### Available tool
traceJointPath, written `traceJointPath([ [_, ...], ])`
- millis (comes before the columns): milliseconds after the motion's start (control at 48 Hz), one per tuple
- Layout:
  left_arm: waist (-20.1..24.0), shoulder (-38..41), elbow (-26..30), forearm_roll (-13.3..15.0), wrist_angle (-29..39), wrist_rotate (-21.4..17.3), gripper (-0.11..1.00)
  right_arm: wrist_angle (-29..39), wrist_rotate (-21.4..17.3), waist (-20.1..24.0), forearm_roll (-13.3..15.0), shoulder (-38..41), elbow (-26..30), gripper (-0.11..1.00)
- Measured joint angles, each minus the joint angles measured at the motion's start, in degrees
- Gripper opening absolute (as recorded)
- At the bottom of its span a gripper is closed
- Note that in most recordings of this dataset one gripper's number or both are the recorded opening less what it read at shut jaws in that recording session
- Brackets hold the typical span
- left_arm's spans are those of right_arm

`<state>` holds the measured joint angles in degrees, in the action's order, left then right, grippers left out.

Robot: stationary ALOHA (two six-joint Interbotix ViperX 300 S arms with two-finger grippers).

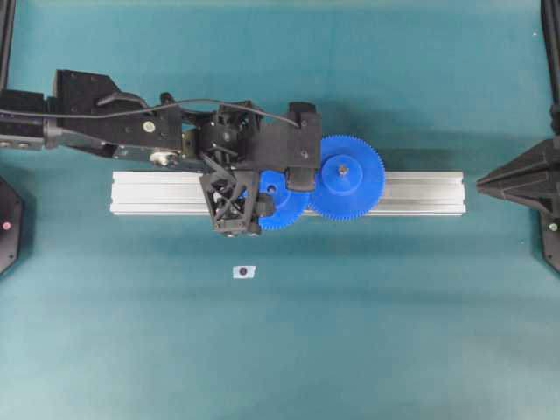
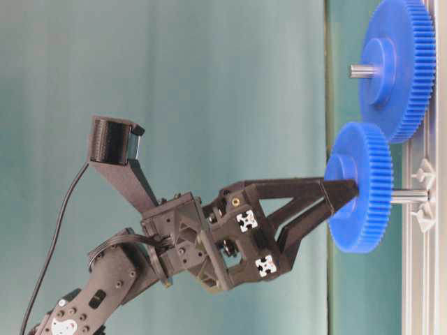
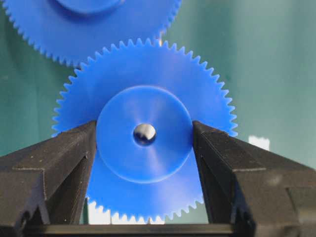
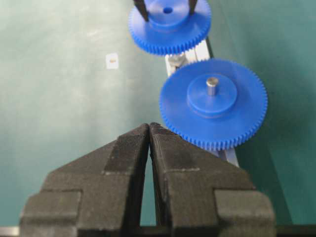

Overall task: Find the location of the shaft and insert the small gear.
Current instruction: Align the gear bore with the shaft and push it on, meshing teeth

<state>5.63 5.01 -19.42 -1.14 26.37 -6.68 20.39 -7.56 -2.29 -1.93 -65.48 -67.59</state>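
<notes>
Insertion step in hand, by the look of it: small gear pinched at its raised hub by the left gripper, fingers pressed against either side of the hub in the left wrist view. In the table-level view, at right of frame, gear threaded part-way along the shaft, a stretch of bare pin showing between gear and aluminium rail. In the wrist view, a shiny glint inside the centre hole, probably the pin's tip. Teeth of the small gear close beside those of the larger blue gear, toward upper left of the wrist frame; whether already meshed, cannot tell. Right gripper parked at the right edge of the overhead frame, fingers pressed together on nothing. Next move likely: push straight along the pin's axis until seated near the rail, without tilt, teeth settling into the neighbour's; then spread the fingers and back off.
</notes>
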Motion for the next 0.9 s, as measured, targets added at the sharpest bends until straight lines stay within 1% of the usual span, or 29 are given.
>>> traceJointPath([
  [125,0.3,0.0,0.1,-0.1,1.1,-0.1,0.65,0.1,0.0,0.0,0.0,0.0,0.0,0.14],
  [354,0.4,0.0,0.2,-0.1,6.2,-0.3,0.65,0.2,0.1,-0.1,0.0,-0.1,-0.1,0.14],
  [459,0.4,-0.1,0.2,-0.1,6.5,-0.3,0.65,0.1,0.0,-0.1,0.0,-0.1,-0.2,0.14],
  [646,0.9,-0.1,0.2,-0.1,7.1,-2.0,0.65,0.1,0.0,-0.3,0.0,-0.2,-0.2,0.14],
  [709,1.1,-0.2,0.2,-0.1,7.0,-1.6,0.65,0.1,0.1,-0.3,0.0,-0.1,-0.2,0.14],
  [896,1.1,-0.4,-0.3,-0.1,7.0,-1.9,0.65,0.0,0.1,-0.3,0.0,-0.2,-0.2,0.14],
])
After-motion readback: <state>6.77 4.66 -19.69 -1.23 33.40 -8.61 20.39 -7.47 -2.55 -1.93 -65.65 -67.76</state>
